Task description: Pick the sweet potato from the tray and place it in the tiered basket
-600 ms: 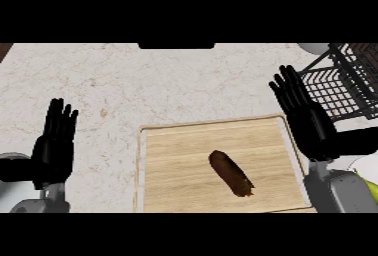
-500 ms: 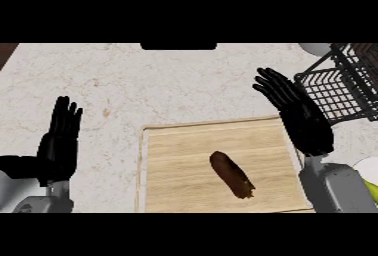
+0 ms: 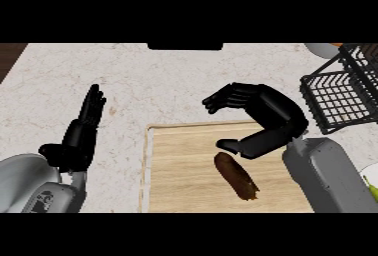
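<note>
Lying on the wooden tray (image 3: 177, 175), the sweet potato (image 3: 235, 176) is seen dark and elongated, set at a slant with its lower end towards the tray's near right part. Just above it the right hand (image 3: 267, 117) is held over the tray's far edge, its fingers (image 3: 221, 101) bent forward and its thumb (image 3: 235, 146) pointed down close to the sweet potato's upper end; nothing is grasped, and contact cannot be told. The left hand (image 3: 80, 135) is shown at the left over the speckled desk (image 3: 170, 80), fingers straight and released, resting beside the tray. The black wire tiered basket (image 3: 341, 95) is placed at the right edge, apart from the tray.
</note>
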Robot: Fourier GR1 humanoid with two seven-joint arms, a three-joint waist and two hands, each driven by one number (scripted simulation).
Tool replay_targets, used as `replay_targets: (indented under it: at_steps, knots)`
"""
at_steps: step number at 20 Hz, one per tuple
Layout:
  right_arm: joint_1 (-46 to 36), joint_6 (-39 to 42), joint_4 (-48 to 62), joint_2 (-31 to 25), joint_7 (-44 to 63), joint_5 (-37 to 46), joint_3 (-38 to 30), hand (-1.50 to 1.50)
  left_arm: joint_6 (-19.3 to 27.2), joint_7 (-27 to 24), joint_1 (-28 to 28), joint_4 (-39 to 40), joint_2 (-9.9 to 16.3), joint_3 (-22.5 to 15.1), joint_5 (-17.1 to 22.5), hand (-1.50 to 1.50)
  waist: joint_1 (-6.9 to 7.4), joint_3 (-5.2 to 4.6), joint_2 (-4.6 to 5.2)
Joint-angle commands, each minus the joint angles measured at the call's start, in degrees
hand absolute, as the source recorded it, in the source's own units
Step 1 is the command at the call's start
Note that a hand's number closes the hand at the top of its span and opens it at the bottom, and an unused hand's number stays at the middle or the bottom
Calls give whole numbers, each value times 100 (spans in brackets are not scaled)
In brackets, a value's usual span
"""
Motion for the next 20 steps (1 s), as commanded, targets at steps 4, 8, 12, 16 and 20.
replay_targets:
  at_steps: [4, 8, 12, 16, 20]
  knots:
    - [-484, 2558, 408, -872, 738, -1913, -121, -150, 282, 226, -128, 124, -241, -420, -485, 0, -80, -15, -41]
    - [-1306, 3358, 189, -1892, 1054, -2085, -475, -150, 272, 510, -125, -143, -178, -429, -474, 0, -49, -19, -77]
    - [-1938, 3999, -679, -2451, 1151, -1026, -337, -150, 347, 481, -114, -50, -120, -310, -513, 0, -68, -23, -111]
    - [-2549, 4400, -1648, -2573, 1213, -196, -116, -150, 150, 364, 90, -116, -101, -360, -400, 0, 27, -26, -128]
    - [-3010, 4402, -2553, -2551, 1548, 293, 465, -150, 346, 654, -192, -154, -186, -415, -585, 0, -55, -27, -138]
